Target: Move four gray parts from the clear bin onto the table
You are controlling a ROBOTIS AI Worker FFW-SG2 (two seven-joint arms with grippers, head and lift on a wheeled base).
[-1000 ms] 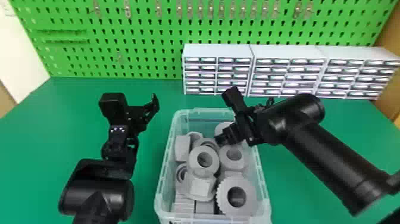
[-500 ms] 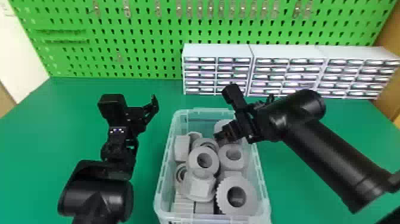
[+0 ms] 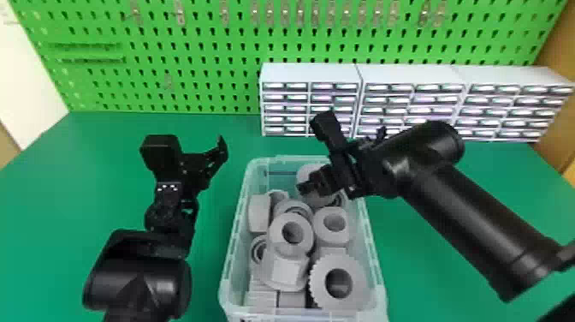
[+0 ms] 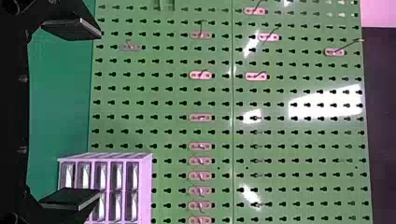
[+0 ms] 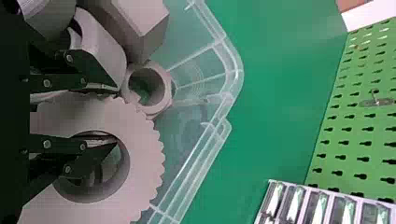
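Gray parts (image 3: 291, 233) fill the clear bin (image 3: 376, 265), among them rings, nuts and a toothed gear at its near right. At the bin's back end is my right gripper (image 3: 304, 186), with a gray gear (image 3: 309, 172) at its fingers. The right wrist view has this right gripper (image 5: 116, 114) shut across the rim of the toothed gray gear (image 5: 140, 154), one finger in its hole, the other outside its teeth. Left of the bin, above the table, my left gripper (image 3: 194, 160) is open; its fingers stand wide apart in the left wrist view, the gripper (image 4: 100, 114) holding nothing.
White drawer cabinets (image 3: 410, 100) line the back right of the green table (image 3: 428, 265), close behind the bin. A green pegboard (image 3: 192, 55) rises behind them. Bare table lies on both sides of the bin.
My right gripper has moved up and a little to the left, and the gray gear has moved along with it, uncovering more of the parts beneath. The left arm has kept still.
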